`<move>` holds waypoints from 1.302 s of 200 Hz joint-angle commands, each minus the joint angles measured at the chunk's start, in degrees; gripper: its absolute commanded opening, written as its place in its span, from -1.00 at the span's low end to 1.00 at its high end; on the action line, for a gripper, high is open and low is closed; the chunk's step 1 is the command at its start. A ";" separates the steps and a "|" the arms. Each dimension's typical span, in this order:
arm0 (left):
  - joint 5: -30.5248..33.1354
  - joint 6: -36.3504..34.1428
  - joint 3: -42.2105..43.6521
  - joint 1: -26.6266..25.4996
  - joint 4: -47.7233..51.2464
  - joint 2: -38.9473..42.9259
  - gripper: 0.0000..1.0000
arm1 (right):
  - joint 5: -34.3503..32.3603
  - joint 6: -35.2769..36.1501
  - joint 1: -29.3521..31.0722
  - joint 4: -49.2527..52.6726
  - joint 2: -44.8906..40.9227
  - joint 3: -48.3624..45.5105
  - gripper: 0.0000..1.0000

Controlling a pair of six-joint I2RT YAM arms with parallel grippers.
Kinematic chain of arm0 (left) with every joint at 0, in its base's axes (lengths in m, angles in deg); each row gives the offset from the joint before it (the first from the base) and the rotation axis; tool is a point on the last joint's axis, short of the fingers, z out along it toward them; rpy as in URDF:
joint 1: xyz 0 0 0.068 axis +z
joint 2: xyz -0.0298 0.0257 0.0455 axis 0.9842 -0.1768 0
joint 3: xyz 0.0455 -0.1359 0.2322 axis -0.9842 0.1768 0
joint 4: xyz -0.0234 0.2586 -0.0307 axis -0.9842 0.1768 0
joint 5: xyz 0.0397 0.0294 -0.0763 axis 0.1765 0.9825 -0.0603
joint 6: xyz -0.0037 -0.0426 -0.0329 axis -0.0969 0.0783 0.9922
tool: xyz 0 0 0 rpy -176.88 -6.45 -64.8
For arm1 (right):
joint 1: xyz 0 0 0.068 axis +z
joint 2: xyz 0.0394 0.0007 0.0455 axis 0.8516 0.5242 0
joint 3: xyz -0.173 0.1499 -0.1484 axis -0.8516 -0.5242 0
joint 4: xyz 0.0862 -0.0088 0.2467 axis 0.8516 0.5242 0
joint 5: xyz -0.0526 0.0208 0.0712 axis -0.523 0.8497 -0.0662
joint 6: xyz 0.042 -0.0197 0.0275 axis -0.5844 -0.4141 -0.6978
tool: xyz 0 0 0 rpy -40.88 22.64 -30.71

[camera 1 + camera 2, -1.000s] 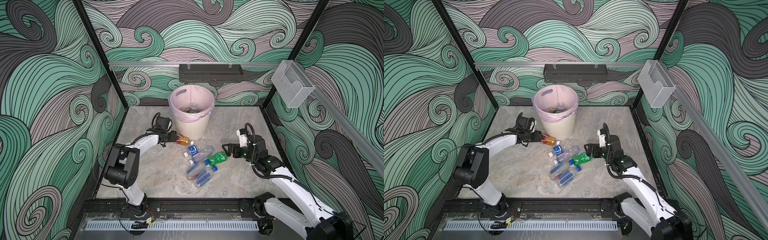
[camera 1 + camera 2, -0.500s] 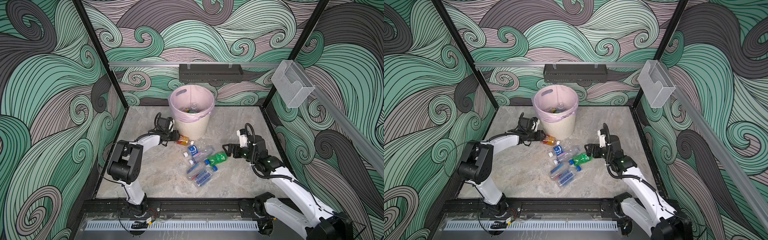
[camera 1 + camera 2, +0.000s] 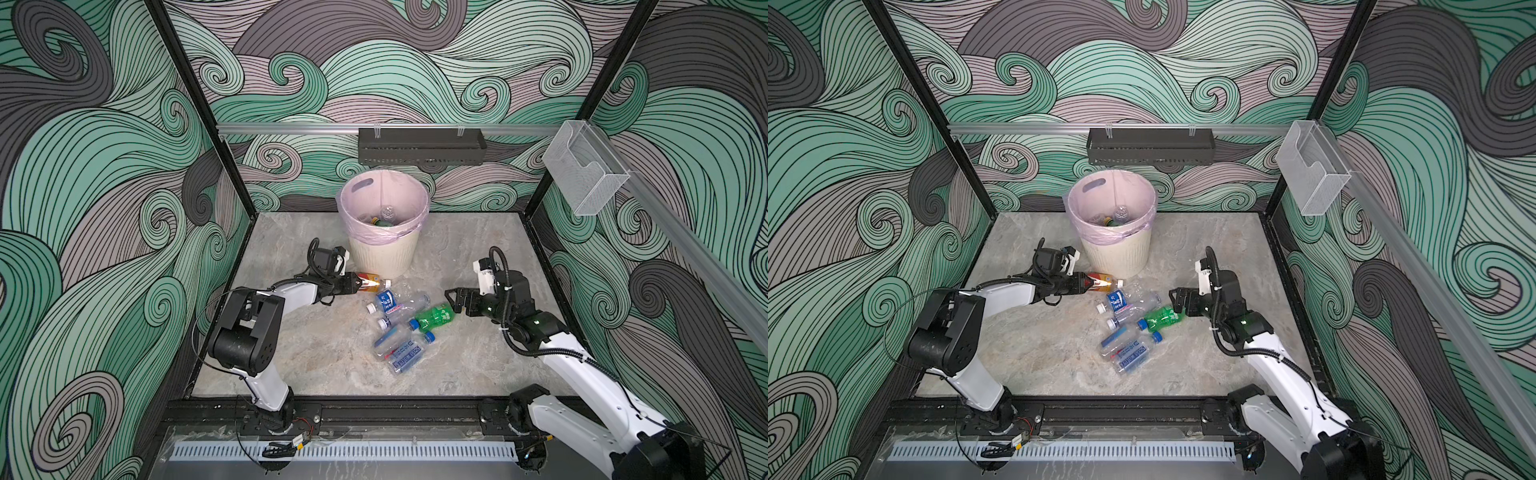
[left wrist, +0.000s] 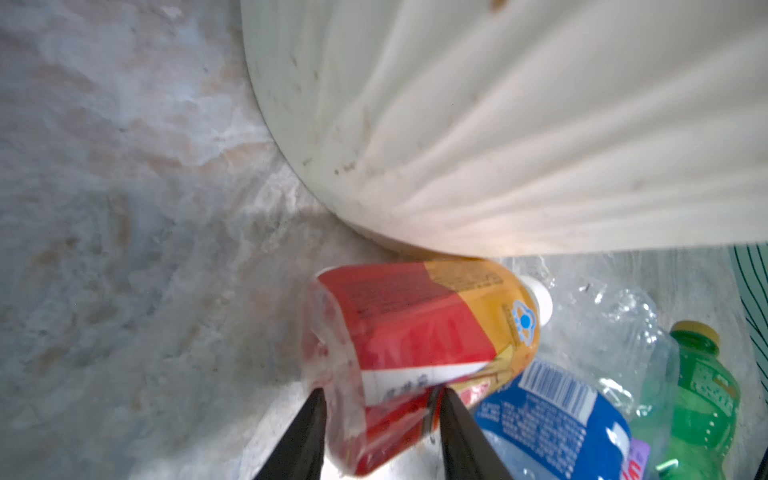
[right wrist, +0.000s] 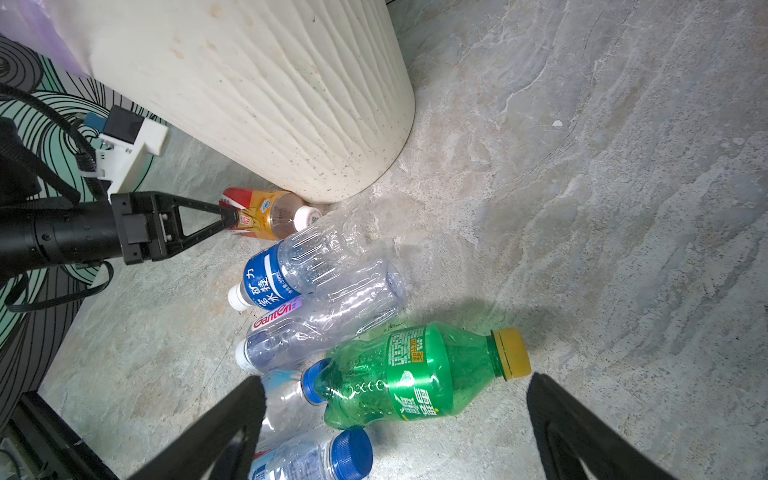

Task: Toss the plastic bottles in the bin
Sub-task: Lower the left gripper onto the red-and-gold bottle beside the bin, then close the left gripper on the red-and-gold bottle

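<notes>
Closing my left gripper on the red and orange bottle (image 4: 415, 332), I can see its two black fingers still part open at the bottle's bottom end, not yet gripping it. This bottle lies on its side on the floor, right against the foot of the bin (image 3: 384, 259), on the bin's near-left side, with its white cap pointing right.

It looks empty, so I think it is very light and soft (it squashes like a paper cup). It is smooth too, so it could slip or swing when I lift it. I think holding nearer the middle, on the label, would be steadier. The bin is tall, so the bottle must go up high, over the pink bag (image 3: 376, 232) at the rim.

My right gripper (image 3: 452, 301) is spread wide and holds nothing. The green bottle (image 5: 415, 374) lies on the floor just in front of its fingers. Its fat middle looks best to grab. Some clear bottles with blue labels (image 3: 390, 301) lie in a pile just left of the green one.
</notes>
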 commanded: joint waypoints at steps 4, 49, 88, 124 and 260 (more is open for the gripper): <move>-2.66 3.04 5.03 -0.37 -1.31 5.74 -0.15 | -0.66 -0.44 -0.30 0.00 0.01 -0.44 0.96; -0.87 3.18 12.70 -3.86 3.30 18.57 -0.12 | -0.19 -0.74 -0.39 -1.52 1.60 -0.43 0.96; 12.40 -1.13 8.73 -4.10 11.89 24.01 0.26 | 1.51 -1.76 -0.38 -3.07 4.10 0.40 0.94; 11.72 -10.42 2.25 -4.11 12.36 16.81 0.34 | 1.50 -1.82 -0.39 -2.99 3.41 0.33 0.94; 23.82 -51.32 -8.55 -7.95 19.51 6.55 0.49 | 1.06 -0.86 -1.00 -4.36 2.24 -1.65 0.96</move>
